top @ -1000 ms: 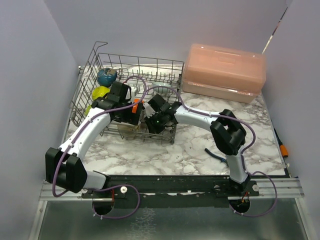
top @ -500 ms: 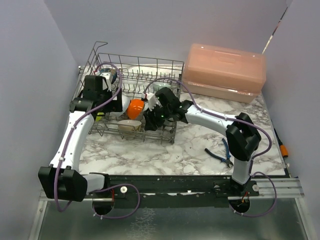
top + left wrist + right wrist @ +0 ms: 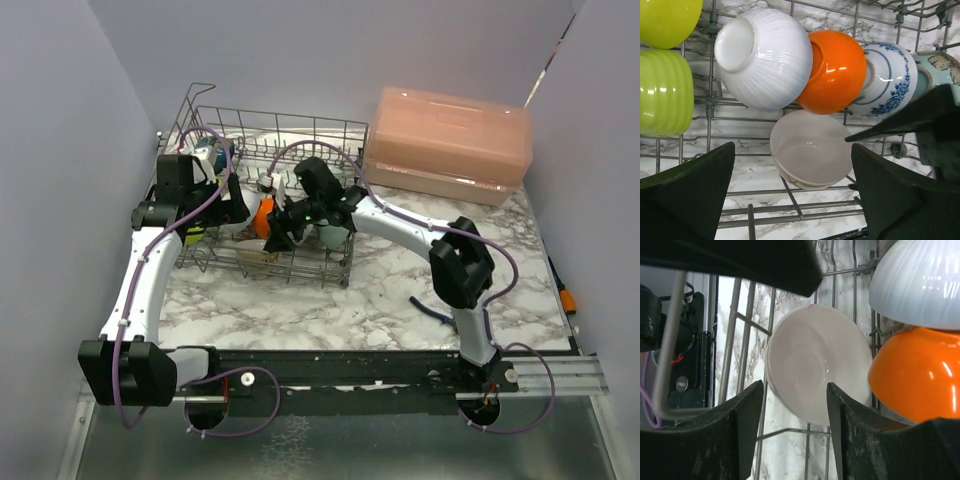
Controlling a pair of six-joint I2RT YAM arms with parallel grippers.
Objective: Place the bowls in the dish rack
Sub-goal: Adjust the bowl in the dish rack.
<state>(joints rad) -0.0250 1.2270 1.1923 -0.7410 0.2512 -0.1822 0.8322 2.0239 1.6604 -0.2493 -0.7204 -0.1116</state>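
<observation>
left gripper (image 3: 792, 146), right gripper (image 3: 795, 389) angled down over beige bowl (image 3: 816, 360), jaws apart

Bright; glare on orange bowl (image 3: 837, 70); foreground perhaps soft.

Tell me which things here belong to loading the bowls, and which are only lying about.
Part of the job: dish rack; white ribbed bowl; orange bowl; blue-patterned bowl; pale teal bowl; lime-yellow smooth bowl; lime-green ribbed bowl; beige bowl.
Lying about: pink lidded box; blue-handled pliers; orange-tipped tool at the far right.
</observation>
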